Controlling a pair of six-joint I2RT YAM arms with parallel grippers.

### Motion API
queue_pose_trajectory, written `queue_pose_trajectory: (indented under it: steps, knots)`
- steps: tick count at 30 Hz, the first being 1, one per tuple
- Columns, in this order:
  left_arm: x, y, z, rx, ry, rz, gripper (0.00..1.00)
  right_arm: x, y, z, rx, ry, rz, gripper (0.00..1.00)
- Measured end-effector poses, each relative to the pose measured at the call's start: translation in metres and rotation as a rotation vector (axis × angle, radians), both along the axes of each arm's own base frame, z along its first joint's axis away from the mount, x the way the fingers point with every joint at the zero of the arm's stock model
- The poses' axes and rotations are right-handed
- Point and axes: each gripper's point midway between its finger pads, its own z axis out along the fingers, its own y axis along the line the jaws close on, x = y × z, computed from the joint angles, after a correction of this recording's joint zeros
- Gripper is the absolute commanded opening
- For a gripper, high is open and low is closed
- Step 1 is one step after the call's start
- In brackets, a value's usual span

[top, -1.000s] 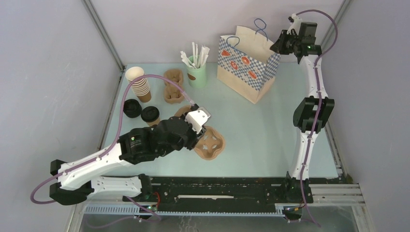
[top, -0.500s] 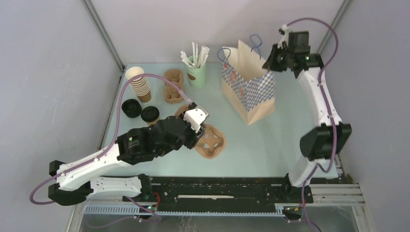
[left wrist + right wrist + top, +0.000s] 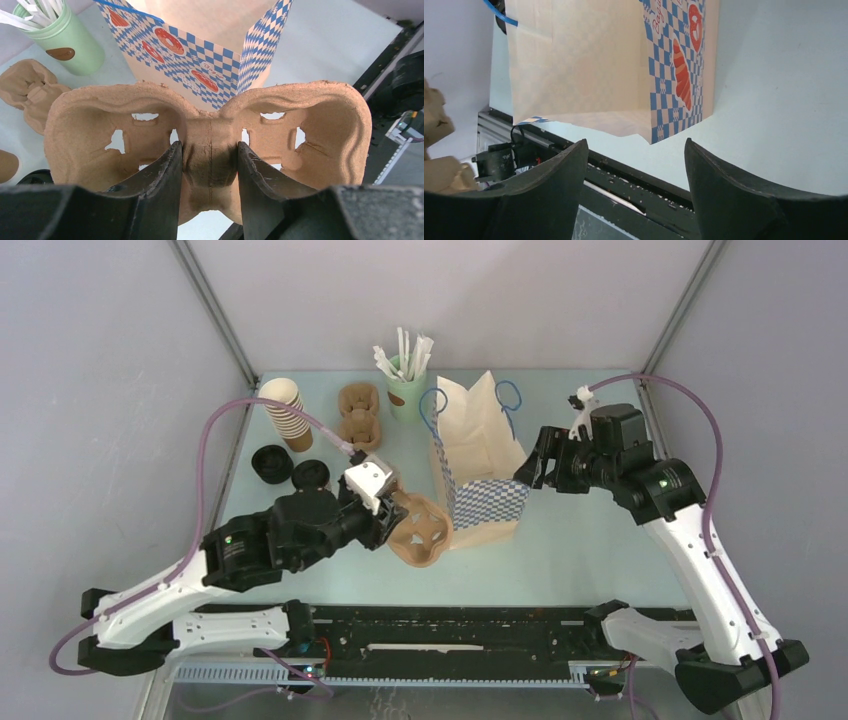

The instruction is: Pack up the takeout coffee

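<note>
Pinched the pulp carrier (image 3: 310,125) in the left gripper (image 3: 210,150), held high. Held the right gripper (image 3: 636,145) open beside the bag (image 3: 574,65)

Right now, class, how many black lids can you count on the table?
2. One loose black lid lies at the left; the other tops the takeout coffee just right of it. The left arm may hide more.
</note>
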Motion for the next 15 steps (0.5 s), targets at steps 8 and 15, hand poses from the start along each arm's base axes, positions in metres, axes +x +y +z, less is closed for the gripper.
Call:
queue_pose_trajectory:
  steps: [8, 15]
  knots:
    - [-0.014, 0.021, 0.01, -0.067, 0.023, -0.008, 0.38, 0.022, -0.004, -0.004, -0.073, -0.029, -0.018, 0.8]
    - [-0.019, 0.032, 0.004, -0.055, 0.051, 0.0, 0.38, 0.086, 0.014, 0.02, -0.118, -0.137, -0.061, 0.74]
